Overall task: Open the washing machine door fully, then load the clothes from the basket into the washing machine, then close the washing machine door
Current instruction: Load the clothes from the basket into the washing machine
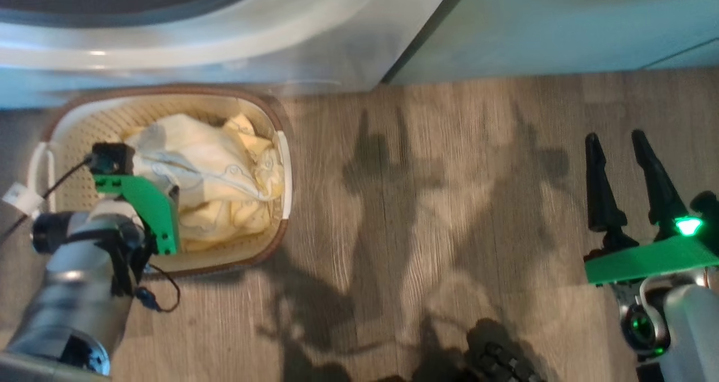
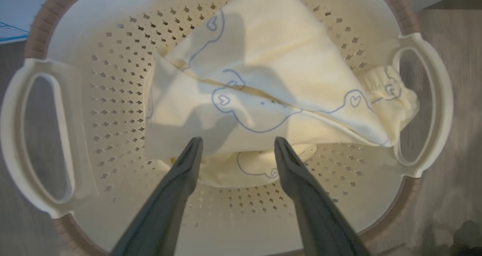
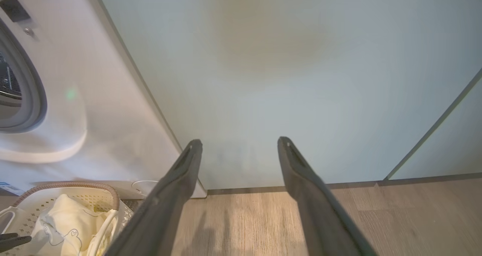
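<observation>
At the left, pale yellow soft clothes [image 2: 263, 79] with blue bear outlines are heaped in the cream perforated plastic basket [image 2: 113, 98], which is set on the wood-grain floor [image 1: 421, 202] just before the white washing machine [image 1: 281, 50]. The left tool [image 2: 237, 143] is held spread directly over them. Well to the right, the right tool [image 1: 614, 137] is held spread and empty, facing a pale green cabinet panel [image 3: 282, 79].

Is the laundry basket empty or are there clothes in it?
Not empty: pale yellow clothes lie bunched in the basket; the open left hand points at them, holding nothing.
</observation>
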Available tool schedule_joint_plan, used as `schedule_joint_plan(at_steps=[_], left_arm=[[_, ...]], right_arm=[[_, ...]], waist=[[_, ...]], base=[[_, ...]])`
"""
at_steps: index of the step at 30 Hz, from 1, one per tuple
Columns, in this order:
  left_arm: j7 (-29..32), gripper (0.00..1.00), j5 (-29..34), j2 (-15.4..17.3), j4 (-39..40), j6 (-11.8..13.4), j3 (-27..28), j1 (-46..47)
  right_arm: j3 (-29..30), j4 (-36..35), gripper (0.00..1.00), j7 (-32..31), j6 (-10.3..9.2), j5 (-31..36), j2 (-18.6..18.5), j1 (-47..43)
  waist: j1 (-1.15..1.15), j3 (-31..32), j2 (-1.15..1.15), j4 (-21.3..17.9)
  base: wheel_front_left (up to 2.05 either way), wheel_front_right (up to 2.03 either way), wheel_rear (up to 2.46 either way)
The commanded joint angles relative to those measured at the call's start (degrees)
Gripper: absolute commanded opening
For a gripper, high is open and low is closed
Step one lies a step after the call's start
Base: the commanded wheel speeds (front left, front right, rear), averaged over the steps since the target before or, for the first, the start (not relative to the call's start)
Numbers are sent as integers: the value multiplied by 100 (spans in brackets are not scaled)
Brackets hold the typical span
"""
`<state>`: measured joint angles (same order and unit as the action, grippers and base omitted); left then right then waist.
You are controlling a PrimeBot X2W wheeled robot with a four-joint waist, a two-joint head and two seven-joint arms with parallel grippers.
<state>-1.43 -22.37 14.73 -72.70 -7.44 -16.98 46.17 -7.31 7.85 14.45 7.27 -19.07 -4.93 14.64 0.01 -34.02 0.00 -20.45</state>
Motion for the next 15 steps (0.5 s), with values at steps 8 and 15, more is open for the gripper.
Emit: schedule_joint_plan(at_steps=[8, 15], left_arm=[[-4, 100, -118, 423, 0, -4, -69, 490], [-16, 100, -230, 514, -1, -4, -242, 902]], right_arm=[[-63, -223, 100, 55, 22, 69, 28, 240], [-111, -273, 100, 55, 22, 95, 29, 375]], waist=[[-1, -748, 0, -109], [-1, -1167, 0, -124]], base=[[0, 0, 0], [0, 0, 0]])
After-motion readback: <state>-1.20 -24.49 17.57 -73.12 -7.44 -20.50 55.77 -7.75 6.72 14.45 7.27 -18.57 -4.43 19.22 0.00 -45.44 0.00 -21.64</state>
